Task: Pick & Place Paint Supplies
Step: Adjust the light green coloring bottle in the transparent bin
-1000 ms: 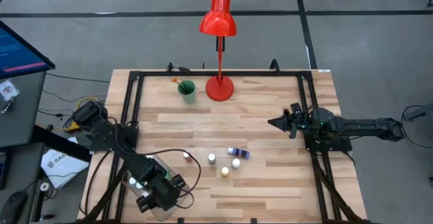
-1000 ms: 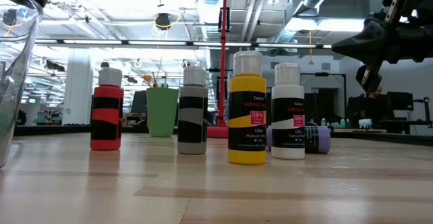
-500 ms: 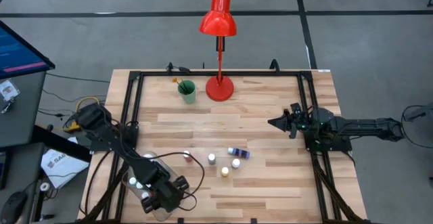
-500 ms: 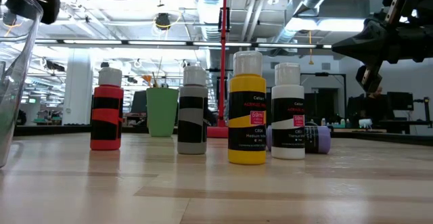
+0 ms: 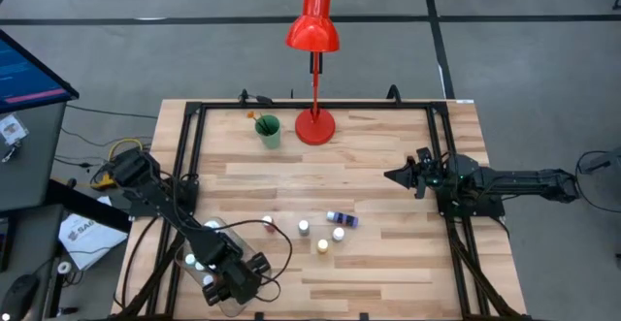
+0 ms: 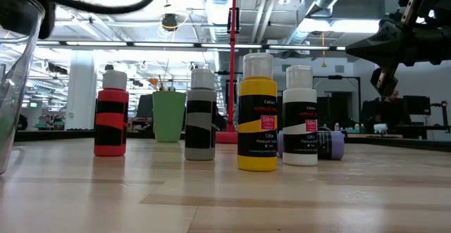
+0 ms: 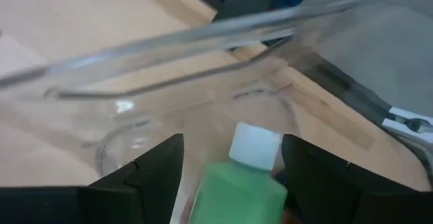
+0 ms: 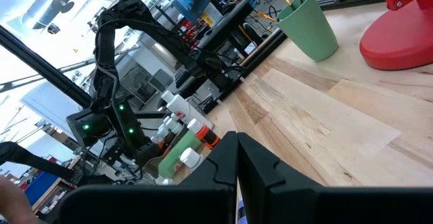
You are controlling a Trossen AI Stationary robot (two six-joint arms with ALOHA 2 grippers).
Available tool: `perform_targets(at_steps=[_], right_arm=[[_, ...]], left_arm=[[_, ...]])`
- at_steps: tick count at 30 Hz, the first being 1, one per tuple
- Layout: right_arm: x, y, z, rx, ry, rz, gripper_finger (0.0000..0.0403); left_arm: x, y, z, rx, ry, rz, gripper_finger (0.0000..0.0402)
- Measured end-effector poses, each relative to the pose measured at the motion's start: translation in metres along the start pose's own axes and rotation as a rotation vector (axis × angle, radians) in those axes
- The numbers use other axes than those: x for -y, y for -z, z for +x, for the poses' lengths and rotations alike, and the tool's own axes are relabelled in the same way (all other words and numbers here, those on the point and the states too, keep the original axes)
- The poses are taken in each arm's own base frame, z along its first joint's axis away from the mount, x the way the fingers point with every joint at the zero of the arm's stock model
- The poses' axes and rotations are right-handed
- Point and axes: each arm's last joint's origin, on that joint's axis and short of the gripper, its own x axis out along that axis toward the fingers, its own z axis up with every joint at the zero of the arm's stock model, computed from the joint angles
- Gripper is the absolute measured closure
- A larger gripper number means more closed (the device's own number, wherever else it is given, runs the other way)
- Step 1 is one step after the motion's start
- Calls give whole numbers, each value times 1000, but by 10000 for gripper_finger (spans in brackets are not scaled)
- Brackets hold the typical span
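I have the left gripper (image 5: 225, 284) down over the clear plastic tray (image 5: 199, 232) at the front left corner of the table (image 5: 388, 156), its fingers (image 7: 145, 170) spread wide either side of a green bottle (image 7: 238, 190) with a white cap that lies inside the tray; from the left wrist view the fingers stand apart from the bottle's sides and I see no grip on it. The right gripper (image 5: 391, 176) hangs pinched shut and empty above the right side of the table, well apart from everything. Out on the wood I count 5 small paint bottles near the middle front: a red one (image 6: 111, 120), a grey one (image 6: 201, 124), a yellow one (image 6: 257, 124) and a white one (image 6: 300, 124) standing upright, and a purple one (image 6: 331, 145) lying on its side behind the white one. A green cup (image 5: 268, 131) with brushes stands at the back beside the red lamp (image 5: 312, 30)
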Motion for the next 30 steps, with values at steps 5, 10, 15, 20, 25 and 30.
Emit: perform_targets(at_steps=[5, 10, 15, 20, 25, 30], right_arm=[[0, 0, 0, 0, 0, 0, 403], [0, 0, 0, 0, 0, 0, 403], [0, 0, 0, 0, 0, 0, 403], [0, 0, 0, 0, 0, 0, 403], [0, 0, 0, 0, 0, 0, 403], [0, 0, 0, 0, 0, 0, 403]], left_arm=[[3, 1, 1, -4, 4, 17, 163], [3, 2, 3, 15, 19, 22, 169], [5, 8, 10, 56, 85, 24, 195], [5, 7, 11, 76, 87, 32, 205], [5, 11, 14, 92, 80, 99, 189], [5, 11, 10, 89, 52, 90, 170]])
